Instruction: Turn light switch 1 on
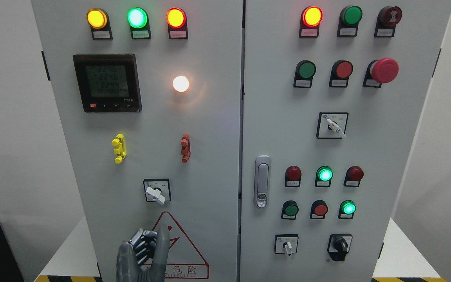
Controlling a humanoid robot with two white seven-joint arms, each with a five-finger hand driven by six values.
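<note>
1. One robot hand [143,250], my left, sits low against the left cabinet door [210,164], thumb raised, other fingers curled, holding nothing.
2. I take switch 1 to be the white rotary switch [156,194] just above it.
3. I'd rise straight, pinch the lever, and twist gently, staying clear of the warning triangle [188,250].

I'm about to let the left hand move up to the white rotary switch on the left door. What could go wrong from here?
1. The left hand sits below the white rotary switch, fingers curled except one raised; a straight rise may bump the handle rather than turn it.
2. The switch handle already points off to the lower right, so a turn the wrong way is possible.
3. The yellow clip and red clip lie above; overshooting could snag them.
</note>
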